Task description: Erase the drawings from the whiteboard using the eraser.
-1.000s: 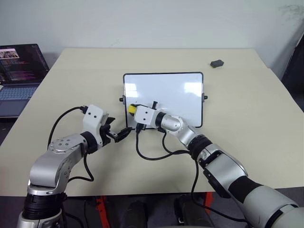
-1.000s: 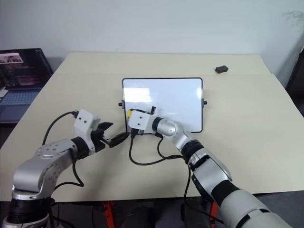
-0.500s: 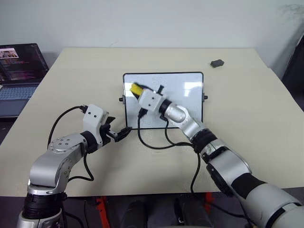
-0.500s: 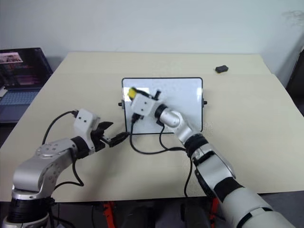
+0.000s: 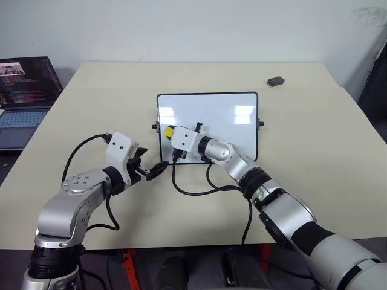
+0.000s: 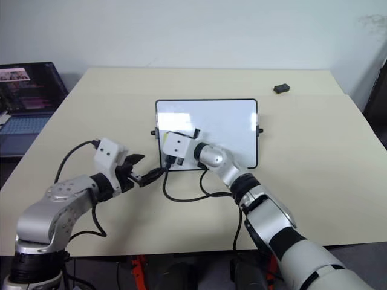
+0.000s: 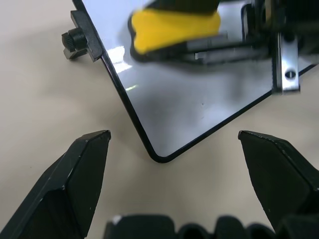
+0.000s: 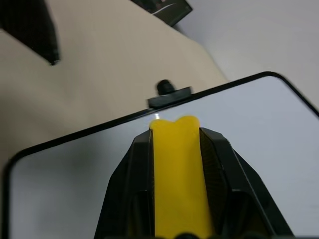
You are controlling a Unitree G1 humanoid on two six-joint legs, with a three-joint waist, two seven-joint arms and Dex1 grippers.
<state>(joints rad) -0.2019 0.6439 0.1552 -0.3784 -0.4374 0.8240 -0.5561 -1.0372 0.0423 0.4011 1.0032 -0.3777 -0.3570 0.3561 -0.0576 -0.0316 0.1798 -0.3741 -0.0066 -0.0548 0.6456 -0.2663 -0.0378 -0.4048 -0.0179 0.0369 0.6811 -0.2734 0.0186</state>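
Observation:
The whiteboard (image 5: 224, 118) stands tilted in the middle of the table, black-framed, with a small side knob (image 7: 74, 41). Its visible surface looks plain white; the drawings are out of view. My right gripper (image 5: 171, 132) is shut on the yellow eraser (image 5: 170, 130), which it holds over the board's left part near the left edge. In the right wrist view the eraser (image 8: 178, 179) sticks out between the two black fingers (image 8: 219, 159). My left gripper (image 5: 159, 167) is open and holds nothing, just off the board's near left corner (image 7: 158, 158).
An open laptop (image 5: 24, 90) stands at the table's left edge. A small dark grey lump (image 5: 276, 80) lies at the far right. A black cable (image 5: 193, 192) loops on the table in front of the board.
My right gripper swept the eraser from the board's near left up to its far left corner, then back to mid-height on the left. The left arm has stayed still.

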